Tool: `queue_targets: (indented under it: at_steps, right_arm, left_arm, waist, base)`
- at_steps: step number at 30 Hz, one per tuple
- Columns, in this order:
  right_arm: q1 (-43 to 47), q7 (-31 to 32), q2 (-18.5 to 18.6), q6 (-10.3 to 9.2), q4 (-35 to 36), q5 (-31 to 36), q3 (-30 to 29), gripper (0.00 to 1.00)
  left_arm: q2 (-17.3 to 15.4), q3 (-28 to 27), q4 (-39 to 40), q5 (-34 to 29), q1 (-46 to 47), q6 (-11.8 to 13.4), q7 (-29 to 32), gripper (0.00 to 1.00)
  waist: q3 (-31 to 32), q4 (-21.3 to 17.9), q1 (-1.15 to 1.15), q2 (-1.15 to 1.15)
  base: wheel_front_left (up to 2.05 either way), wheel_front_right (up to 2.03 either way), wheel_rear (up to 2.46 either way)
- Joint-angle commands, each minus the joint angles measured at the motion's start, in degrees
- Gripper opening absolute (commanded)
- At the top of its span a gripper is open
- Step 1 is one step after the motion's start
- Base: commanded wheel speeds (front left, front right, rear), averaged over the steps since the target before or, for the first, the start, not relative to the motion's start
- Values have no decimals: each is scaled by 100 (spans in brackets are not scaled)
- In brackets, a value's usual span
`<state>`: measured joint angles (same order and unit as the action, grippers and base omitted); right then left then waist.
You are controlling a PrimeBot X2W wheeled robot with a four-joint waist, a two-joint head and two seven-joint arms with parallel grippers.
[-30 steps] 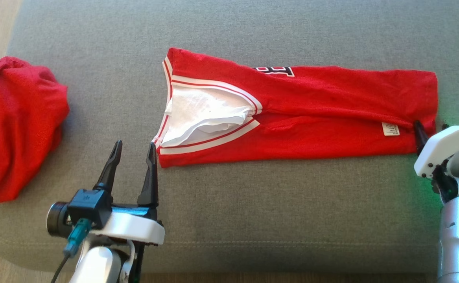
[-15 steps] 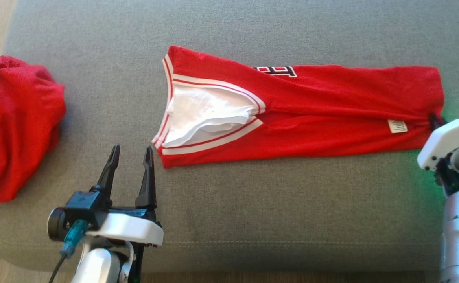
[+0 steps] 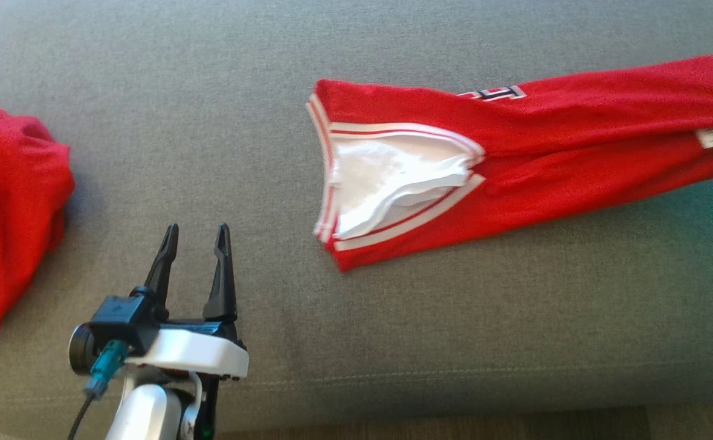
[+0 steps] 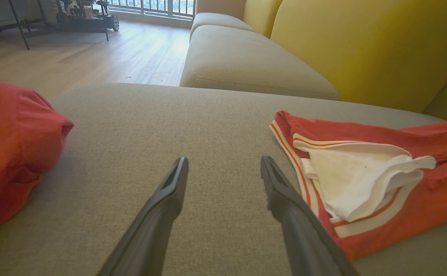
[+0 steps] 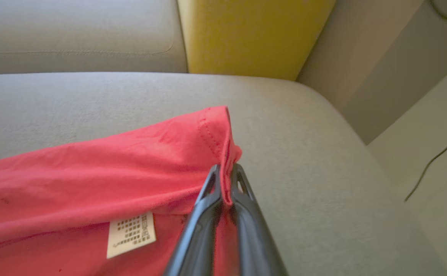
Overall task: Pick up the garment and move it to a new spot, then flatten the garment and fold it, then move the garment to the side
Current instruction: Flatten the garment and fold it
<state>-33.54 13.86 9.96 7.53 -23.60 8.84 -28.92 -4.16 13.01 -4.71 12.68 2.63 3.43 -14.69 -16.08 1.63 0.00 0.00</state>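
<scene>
On grey woven cushion (image 3: 393, 318) | long red garment (image 3: 545, 177) | right gripper (image 5: 226, 171) pinching it

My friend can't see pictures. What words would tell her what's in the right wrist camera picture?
The right gripper is shut on the hem of a red garment spread over a grey cushion. A white label shows on the cloth, and a yellow backrest stands behind.

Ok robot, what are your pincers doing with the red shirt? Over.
Left pincer open, empty. Right pincer shut on red shirt hem. Red bundle far left, not in the way.
</scene>
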Motion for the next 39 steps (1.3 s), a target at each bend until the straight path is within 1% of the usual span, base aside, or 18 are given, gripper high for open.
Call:
queue_targets:
  at_steps: [1,4,9,18,19,24,26,28,30,34,39]
  right_arm:
    - [-142,80,225,-4,325,-62,116,0]
    - [-118,267,366,-4,546,-120,179,0]
    - [-106,488,324,-4,832,-338,534,0]
    - [130,842,-120,-4,1774,-664,1562,0]
    - [130,842,-120,-4,1774,-664,1562,0]
    - [196,890,-438,-4,2054,-843,2172,0]
    - [201,769,-614,-4,1977,-939,2415,0]
    - [212,683,-675,-4,1836,-1003,2562,0]
    - [218,601,-699,-4,1690,-1124,2725,0]
    - [270,480,-705,-4,1416,-1617,3157,0]
    - [396,323,-707,-4,1186,-1989,3386,0]
  left_arm:
    - [5,-230,191,-48,111,-43,-30,100]
    - [19,-246,188,-63,132,-76,-30,100]
    - [38,-238,143,-87,148,-136,-30,100]
    - [74,-229,64,-82,118,-172,-30,100]
    - [74,-229,64,-82,118,-172,-30,100]
    - [91,-184,49,-86,129,-192,-30,100]
    - [99,-127,7,-88,136,-235,-30,100]
    - [103,-63,-31,-101,152,-268,-30,100]
    - [107,-21,-45,-104,156,-282,-30,100]
    - [113,7,-85,-85,108,-276,-30,100]
    - [118,59,-134,-122,51,-251,-30,100]
  waist:
    - [-4,-26,0,0]
    - [-4,-51,0,0]
    - [22,-22,0,0]
    - [101,142,0,0]
    - [101,142,0,0]
    - [107,261,0,0]
    - [135,370,0,0]
    - [161,475,0,0]
    - [186,573,0,0]
    - [239,753,0,0]
    - [331,948,0,0]
  base:
    - [0,0,0]
    - [0,0,0]
    - [0,0,0]
    - [0,0,0]
    - [0,0,0]
    - [0,0,0]
    - [0,0,0]
    - [0,0,0]
    - [0,0,0]
    - [0,0,0]
    - [0,0,0]
